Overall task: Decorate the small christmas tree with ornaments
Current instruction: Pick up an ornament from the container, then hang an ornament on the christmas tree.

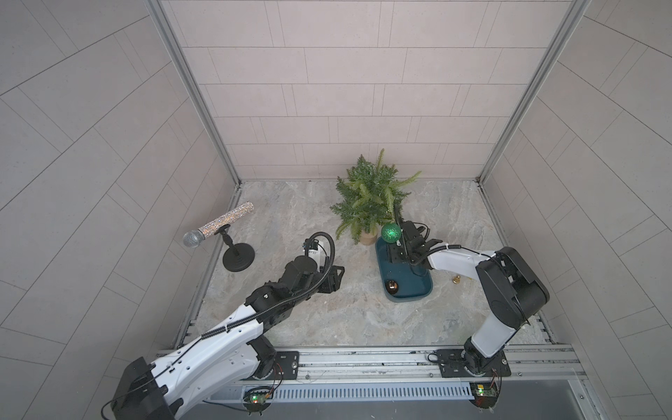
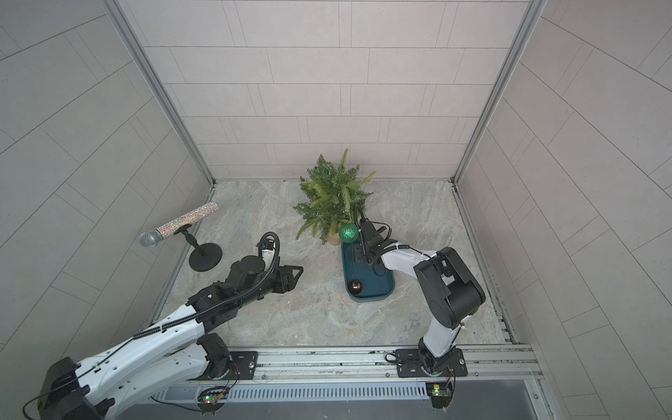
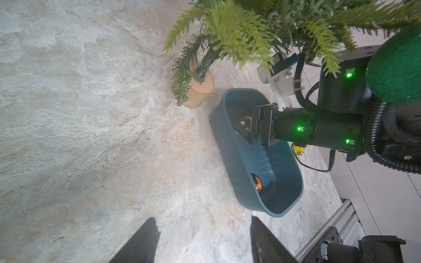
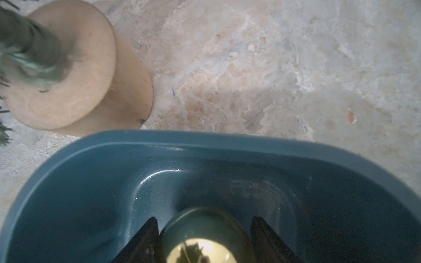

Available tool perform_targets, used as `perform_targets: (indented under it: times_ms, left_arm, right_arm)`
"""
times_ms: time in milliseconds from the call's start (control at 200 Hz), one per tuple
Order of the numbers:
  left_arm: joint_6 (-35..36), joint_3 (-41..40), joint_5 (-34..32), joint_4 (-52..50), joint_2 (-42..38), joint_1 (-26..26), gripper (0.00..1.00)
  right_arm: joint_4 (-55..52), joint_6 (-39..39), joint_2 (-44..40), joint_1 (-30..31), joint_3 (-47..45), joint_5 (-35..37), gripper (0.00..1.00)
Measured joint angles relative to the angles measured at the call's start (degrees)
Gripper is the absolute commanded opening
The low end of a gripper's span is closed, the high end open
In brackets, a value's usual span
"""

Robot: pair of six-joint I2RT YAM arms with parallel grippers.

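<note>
The small christmas tree stands on a tan base at the back of the table. A glittery green ornament hangs from a low branch on its right side, also seen in the left wrist view. My right gripper reaches down into the teal tray, its fingers pressed against both sides of a pale gold ornament. A copper ornament lies at the tray's near end. My left gripper hovers open over bare table left of the tray, with nothing in it.
A glittery microphone on a black stand sits at the far left. A tiny brass bell and a yellow piece lie right of the tray. Tiled walls close in the back and sides.
</note>
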Motion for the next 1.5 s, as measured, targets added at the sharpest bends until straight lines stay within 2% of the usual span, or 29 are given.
perform_targets:
  times_ms: [180, 345, 580, 846, 961, 1096, 1266, 1501]
  left_arm:
    - [0.0, 0.0, 0.0, -0.02, 0.0, 0.0, 0.68]
    - [0.0, 0.0, 0.07, 0.0, 0.0, 0.0, 0.68]
    - [0.0, 0.0, 0.35, 0.11, -0.31, 0.0, 0.68]
    - [0.04, 0.13, 1.81, 0.87, -1.14, 0.0, 0.68]
    - [0.09, 1.55, 2.93, 0.83, -1.2, 0.0, 0.68]
    - [0.72, 4.33, 4.57, 1.07, -1.2, 0.0, 0.68]
    - [1.4, 7.85, 7.15, 1.86, -0.81, 0.0, 0.64]
    - [2.89, 13.25, 11.65, 3.8, 2.56, 0.0, 0.51]
  right_arm:
    - [0.04, 0.02, -0.61, 0.0, -0.37, -0.09, 0.63]
    - [-0.44, 0.37, -5.53, 0.0, -3.26, -0.52, 0.63]
    - [-2.78, 2.08, -18.93, -0.31, -9.14, -1.6, 0.63]
    - [-8.28, 3.78, -38.71, -0.33, -12.46, -3.37, 0.62]
    - [-12.74, 3.93, -44.78, -0.33, -10.54, -4.81, 0.62]
    - [-17.46, 3.98, -47.93, -0.28, -5.97, -7.15, 0.62]
    - [-21.84, 3.96, -48.09, -0.04, 0.9, -10.34, 0.62]
    - [-25.92, 4.63, -44.83, 0.72, 11.37, -14.78, 0.61]
